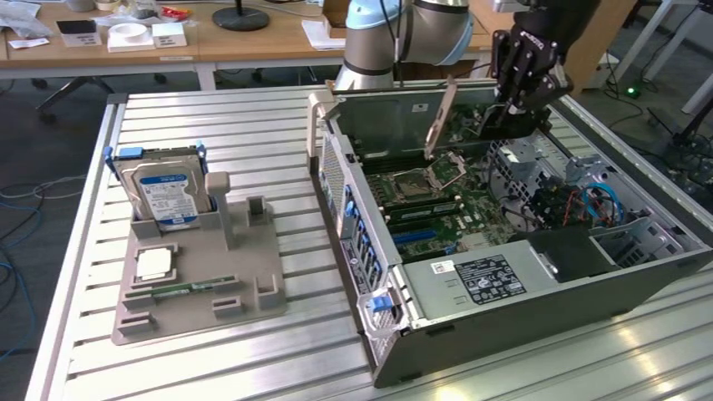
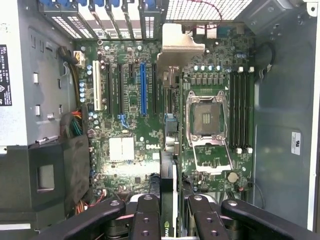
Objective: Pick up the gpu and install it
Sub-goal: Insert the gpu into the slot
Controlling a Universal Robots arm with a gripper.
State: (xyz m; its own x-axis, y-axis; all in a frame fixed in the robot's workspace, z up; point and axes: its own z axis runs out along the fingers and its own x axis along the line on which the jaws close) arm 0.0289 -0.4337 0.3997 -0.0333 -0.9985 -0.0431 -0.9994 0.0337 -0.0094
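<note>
One wide table of silver aluminium slats carries the computer case and the parts tray. On it, towards the exterior view's right, a grey metal desktop computer case lies on its side with the panel off and its green motherboard exposed. The pale blue and grey robot arm rises behind the case and reaches over it. At the exterior view's left sits a flat grey plastic parts tray.

From the wrist view I see the black gripper clenched on the gpu, a thin dark card seen edge-on, one finger pressed to each face. The card stands on edge inside the open case, over the motherboard. Its long axis runs parallel to the expansion slots, away from the fingers towards the perforated rear wall. It lines up between the long blue slot and the square silver processor socket. Its long silver metal bracket is at the end nearest that wall. In the exterior view the bracket stands nearly upright, leaning slightly. I cannot tell whether the card's lower edge touches a slot.

In the tray, a silver blue-labelled hard drive stands upright. A small square processor chip and a narrow green memory stick lie flat.
</note>
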